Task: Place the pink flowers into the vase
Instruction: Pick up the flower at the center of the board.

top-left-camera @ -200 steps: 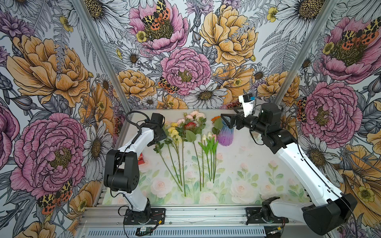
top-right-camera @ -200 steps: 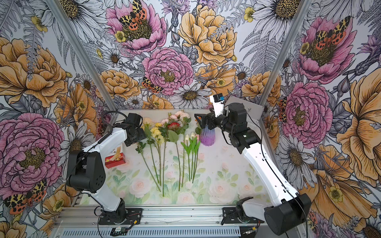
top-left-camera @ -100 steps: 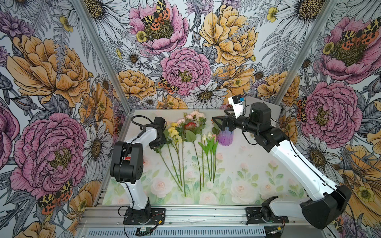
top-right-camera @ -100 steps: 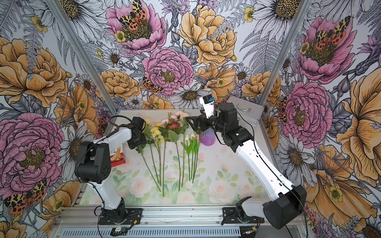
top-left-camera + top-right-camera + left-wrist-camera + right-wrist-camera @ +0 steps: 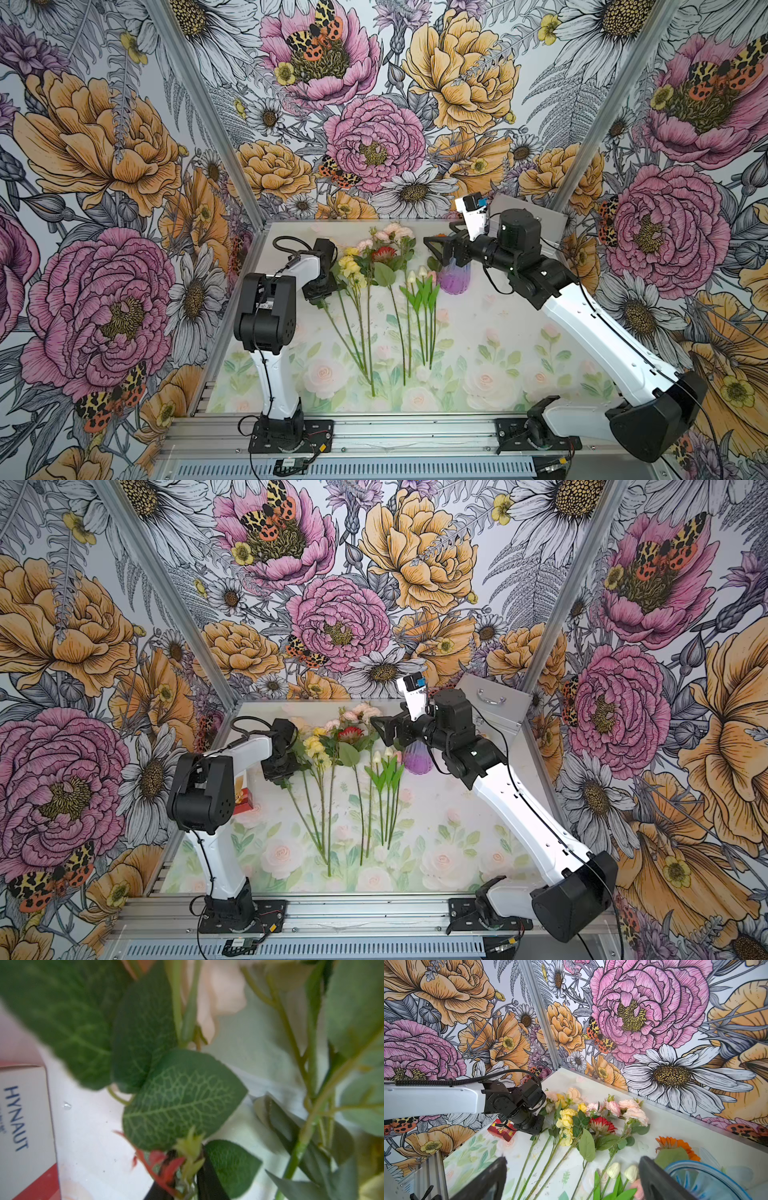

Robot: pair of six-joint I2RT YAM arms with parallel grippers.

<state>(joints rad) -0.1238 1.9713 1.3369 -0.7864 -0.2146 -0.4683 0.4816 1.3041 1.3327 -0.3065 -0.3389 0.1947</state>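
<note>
The pink flowers (image 5: 392,232) (image 5: 631,1109) lie among other stems at the back of the table, blooms toward the rear wall. My left gripper (image 5: 320,291) (image 5: 187,1159) is low on the table and shut on the leftmost stem, just below its leaves; a pale peach-pink bloom (image 5: 218,991) shows beyond them. A short pink tulip bud (image 5: 636,1188) lies beside the vase (image 5: 455,280) (image 5: 706,1180), which stands upright at the back right, blue at the rim and purple at the base. My right gripper (image 5: 436,249) (image 5: 571,1167) hovers open just left of the vase's rim, holding nothing.
Yellow flowers (image 5: 349,266), a red flower (image 5: 384,252) and white tulips (image 5: 417,274) lie in the same row of stems. An orange flower (image 5: 675,1145) sits behind the vase. A red and white box (image 5: 243,796) stands by the left arm. A metal case (image 5: 490,704) leans at the back right.
My left gripper has dropped onto the leftmost stem and closed on it. My right arm has swung left, jaws still open.
</note>
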